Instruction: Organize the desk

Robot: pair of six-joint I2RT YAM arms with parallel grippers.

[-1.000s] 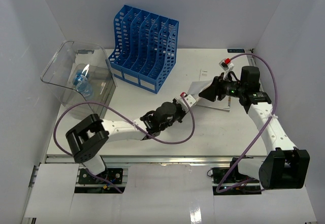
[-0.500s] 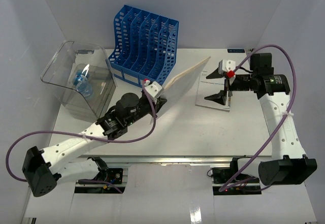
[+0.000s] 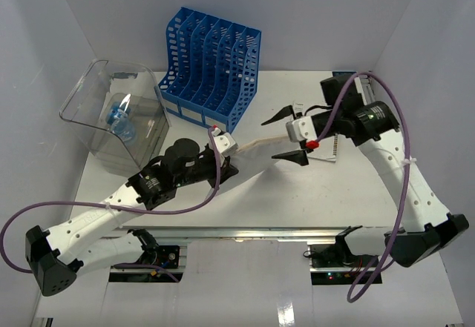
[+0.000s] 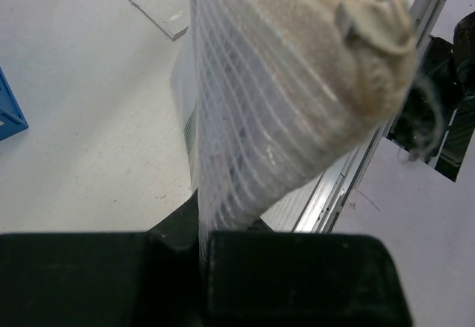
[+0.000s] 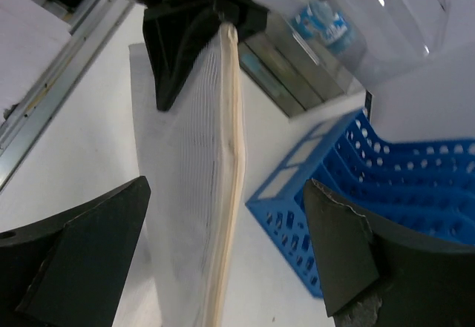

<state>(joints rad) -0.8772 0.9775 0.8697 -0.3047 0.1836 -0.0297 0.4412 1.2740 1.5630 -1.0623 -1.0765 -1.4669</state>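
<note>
A flat mesh pouch (image 3: 256,147) is being held clear of the white surface (image 3: 297,186). Its fine white netting is crossed by a grid of threads and edged with a coarse beige fabric band. One end is being clamped by the left fingers (image 4: 297,279), black and blocky, which are pressed tight on the netting in the left wrist view. The pouch's free end is being flanked by the right fingers (image 5: 82,260), which are spread wide apart on either side without touching it. The smooth, matte surface is lying below both sets of fingers, and a metal rail (image 3: 245,230) is running along its near edge. A rigid blue perforated file rack (image 3: 211,60) and a clear plastic bin (image 3: 96,97) are standing at the far left. Something blue inside the bin can be made out through its walls as a plastic bottle. A paper pad (image 3: 330,147) is being partly hidden by the right arm.
</note>
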